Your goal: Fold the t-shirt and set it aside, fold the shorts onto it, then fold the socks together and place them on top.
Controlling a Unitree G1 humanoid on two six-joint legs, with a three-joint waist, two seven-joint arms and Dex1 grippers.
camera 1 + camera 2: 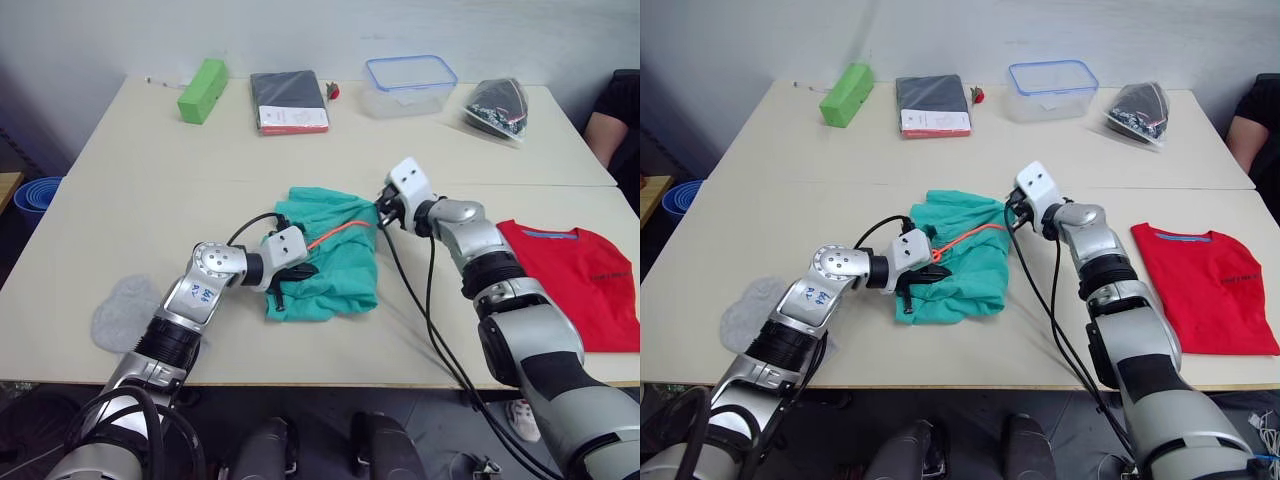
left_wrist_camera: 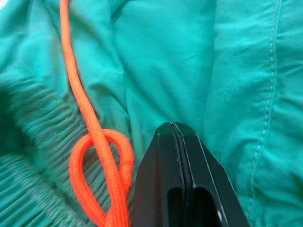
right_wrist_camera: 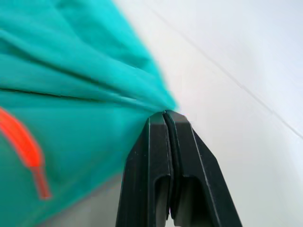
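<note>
The teal-green shorts (image 1: 330, 250) lie bunched in the middle of the table, their orange drawstring (image 2: 90, 127) looping across the gathered waist. My left gripper (image 1: 300, 271) rests on the near left part of the shorts with its fingers (image 2: 156, 189) shut; no cloth shows between them. At the far right corner of the shorts my right gripper (image 1: 380, 212) is shut, and the fabric's folds run together at its fingertips (image 3: 164, 113). The red t-shirt (image 1: 580, 280) lies flat at the right end of the table. A grey sock (image 1: 125, 312) sits near the front left edge.
Along the far edge stand a green block (image 1: 202, 90), a black book (image 1: 288, 102), a clear lidded box (image 1: 410, 85) and a plastic bag (image 1: 497, 108). A person's arm (image 1: 612, 125) shows at the far right. Black cables (image 1: 430, 330) hang from my right arm.
</note>
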